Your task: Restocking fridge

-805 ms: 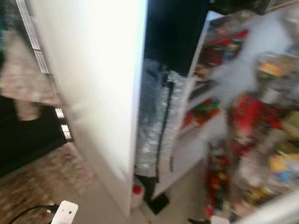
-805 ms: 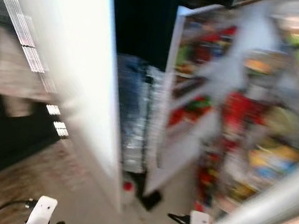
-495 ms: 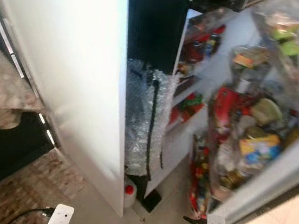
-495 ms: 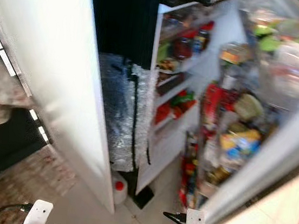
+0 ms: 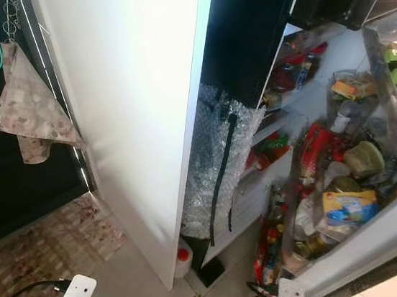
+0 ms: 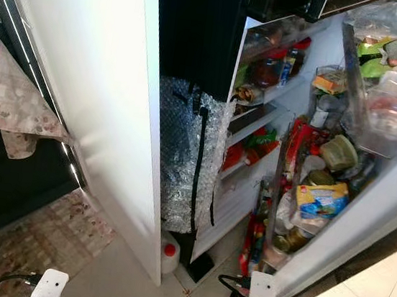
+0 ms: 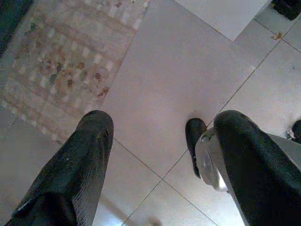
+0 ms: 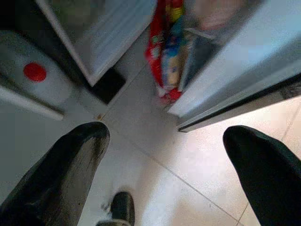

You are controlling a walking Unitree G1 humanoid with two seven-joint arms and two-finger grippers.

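The open fridge (image 5: 313,97) stands ahead on the right. Its white shelves (image 6: 266,70) hold jars and red packets. Further right, a crammed section holds a yellow-blue packet (image 5: 347,207), a green-lidded tub (image 5: 364,158) and bags in a clear bin (image 6: 385,106). Both arms hang low, and their wrists show at the bottom edge of the eye views. My left gripper (image 7: 160,127) is open and empty above the tiled floor. My right gripper (image 8: 164,136) is open and empty above the floor by the fridge's foot, near red packets (image 8: 167,52).
A tall white panel (image 5: 116,109) rises on the left. A bubble-wrapped bundle (image 5: 211,164) with a black strap leans beside it, over a white jug with a red cap (image 5: 183,257). A patterned rug (image 5: 34,251) and a hanging towel (image 5: 26,109) lie at the far left.
The head view has swung and steadied, and the blur is gone. Both arms still hang low and the fridge's crammed section has swung a little to the left.
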